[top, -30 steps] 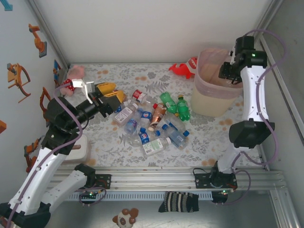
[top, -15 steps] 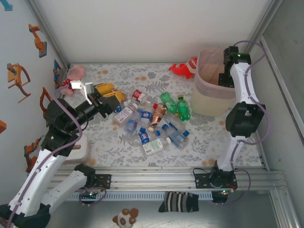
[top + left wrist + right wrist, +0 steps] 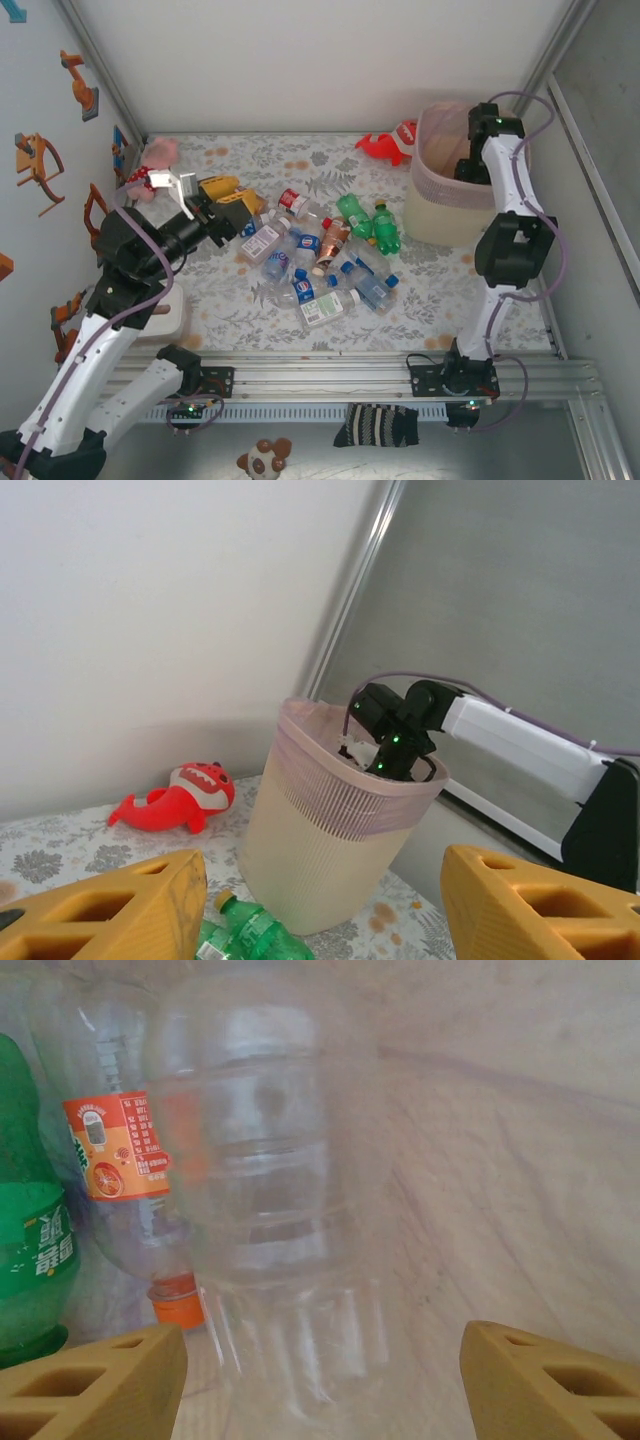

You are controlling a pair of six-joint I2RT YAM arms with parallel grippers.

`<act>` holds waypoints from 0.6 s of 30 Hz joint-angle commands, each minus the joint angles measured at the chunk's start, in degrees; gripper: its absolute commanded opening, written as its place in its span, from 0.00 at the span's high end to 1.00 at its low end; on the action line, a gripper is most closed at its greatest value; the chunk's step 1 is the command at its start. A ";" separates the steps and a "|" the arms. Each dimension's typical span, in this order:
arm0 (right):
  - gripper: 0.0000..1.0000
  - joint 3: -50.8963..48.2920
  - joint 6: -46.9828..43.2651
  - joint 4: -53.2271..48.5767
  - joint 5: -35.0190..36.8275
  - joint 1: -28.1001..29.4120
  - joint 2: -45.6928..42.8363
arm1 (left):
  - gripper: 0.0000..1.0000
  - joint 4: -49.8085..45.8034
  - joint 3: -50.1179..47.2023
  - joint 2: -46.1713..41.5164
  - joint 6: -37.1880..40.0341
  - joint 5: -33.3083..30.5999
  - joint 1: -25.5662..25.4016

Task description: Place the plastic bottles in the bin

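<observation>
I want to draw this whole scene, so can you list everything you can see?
plastic bottles: about nine, clear, blue, red or brown labels, piled mid-table
green bottles: two, green, pile's right side
bin: one, cream with pink bag, far right
bottles inside bin: three; clear bottle, orange-labelled bottle, green bottle
shark toy: one, red, left of bin
plush toy: one, pink, far-left corner
sock: one, striped, below front rail
left pincer: one, yellow, open, left of pile
right pincer: one, yellow, open, inside bin
</observation>
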 commanded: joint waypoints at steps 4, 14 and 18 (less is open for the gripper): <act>0.27 2.05 0.35 -2.17 -0.16 -0.48 -7.16 | 0.39 -1.66 0.33 1.08 -0.26 -2.04 -0.09; 0.29 2.31 1.53 -1.96 -8.97 -0.45 -15.08 | 0.39 -11.14 2.70 4.71 -2.33 -9.59 -0.04; 0.31 1.78 2.61 -1.39 -13.20 -0.49 -18.22 | 0.39 -13.93 2.73 6.30 -3.94 -12.26 0.07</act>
